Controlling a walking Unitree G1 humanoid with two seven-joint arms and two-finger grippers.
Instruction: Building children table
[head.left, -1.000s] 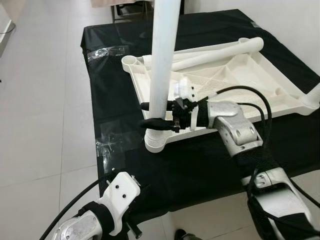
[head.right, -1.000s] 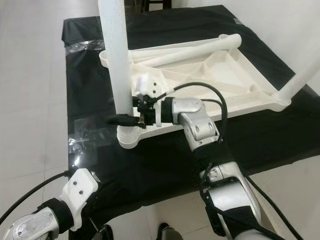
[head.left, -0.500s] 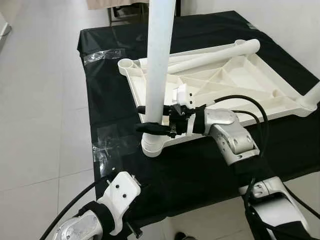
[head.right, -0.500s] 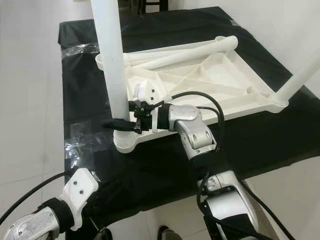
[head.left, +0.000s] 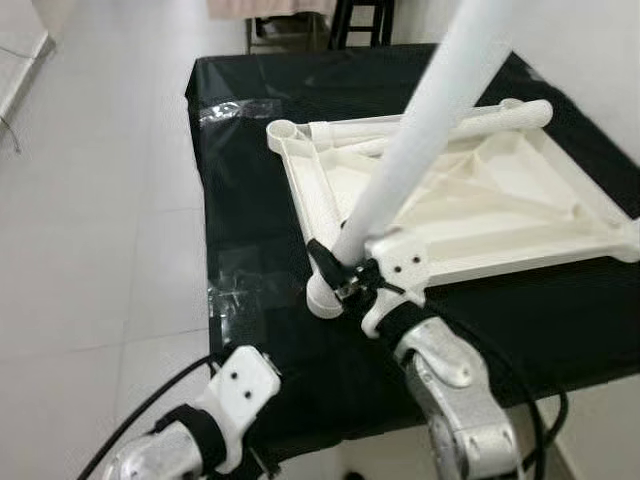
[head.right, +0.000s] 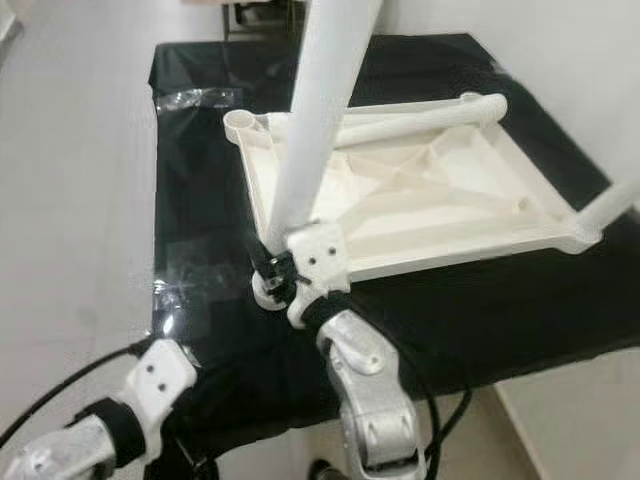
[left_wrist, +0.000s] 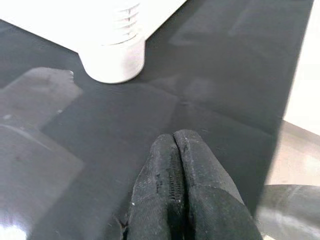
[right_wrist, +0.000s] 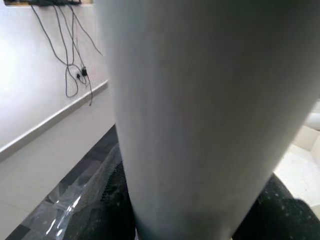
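Note:
A white children's table top (head.left: 520, 200) lies upside down on a black-covered table (head.left: 245, 190). One white leg (head.left: 420, 130) rises from the near left corner socket (head.left: 320, 300) and leans up to the right. My right gripper (head.left: 338, 272) is shut on this leg just above the socket; in the right wrist view the leg (right_wrist: 200, 110) runs between the black fingers (right_wrist: 107, 200). A second leg (head.left: 480, 115) lies across the far edge of the top. A third leg (head.right: 612, 200) stands at the right corner. My left gripper (left_wrist: 175, 165) is shut with nothing in it, low over the cloth near that corner socket (left_wrist: 112, 60).
Clear tape patches (head.left: 240, 290) shine on the cloth beside the near corner. Pale tiled floor (head.left: 90, 220) lies to the left of the table. Dark chair legs (head.left: 365, 20) stand beyond the far edge. A white wall runs along the right.
The whole view has shifted. The leg now leans up to the right in the picture instead of standing straight. My right forearm has swung from the right side to below the gripper, still holding the leg.

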